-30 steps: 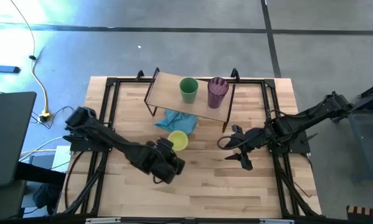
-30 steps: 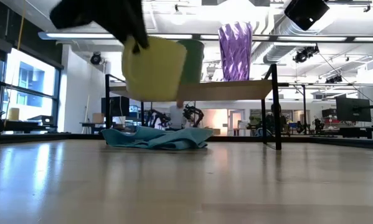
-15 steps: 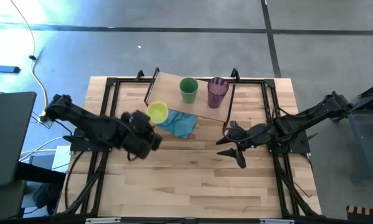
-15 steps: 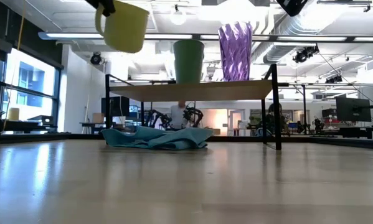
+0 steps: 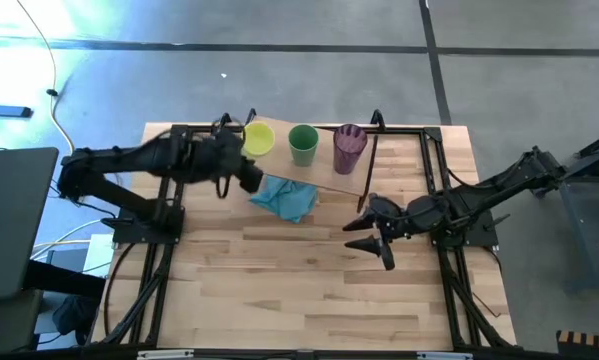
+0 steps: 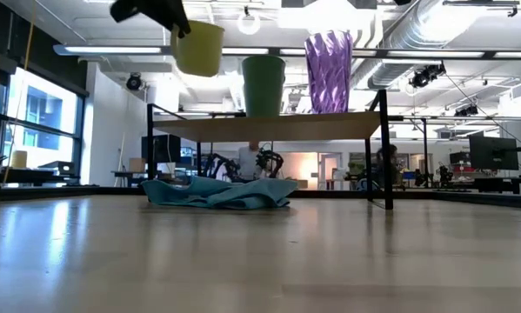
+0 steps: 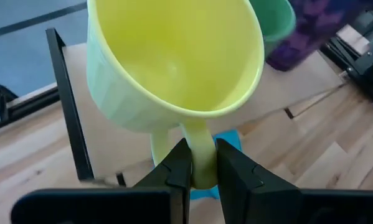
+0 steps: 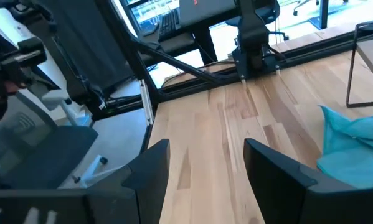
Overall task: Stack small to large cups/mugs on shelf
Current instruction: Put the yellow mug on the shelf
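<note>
Seen from above: a wooden tabletop [image 5: 309, 290] with a low wooden shelf [image 5: 327, 175] at its far edge. Left gripper [image 7: 197, 163] clamped on the handle of the yellow mug [image 5: 258, 139], carried in the air over the shelf's left end, just left of the green cup [image 5: 302, 143]. Mug clear of the board, hanging above it at about the height of the green cup's rim in the level view [image 6: 198, 47]. Green cup upright on the shelf near its middle, purple tumbler [image 5: 349, 147] upright just to its right, the two close together. From the left wrist: mug tilted, open mouth toward the camera, fingers [image 7: 175, 168] pinching the handle from both sides, shelf board below. Crumpled teal cloth [image 5: 285, 196] on the tabletop beneath the shelf's near edge. Right gripper [image 8: 205, 162] open and empty, held high over the tabletop at the right, near the shelf's right legs. Step in hand, judged from the layout: placing the smallest vessel at the left of the row, so sizes rise from left to right. Next move likely called for: levelling the mug, lowering it onto the bare board left of the green cup without knocking that cup, then releasing the handle.
</note>
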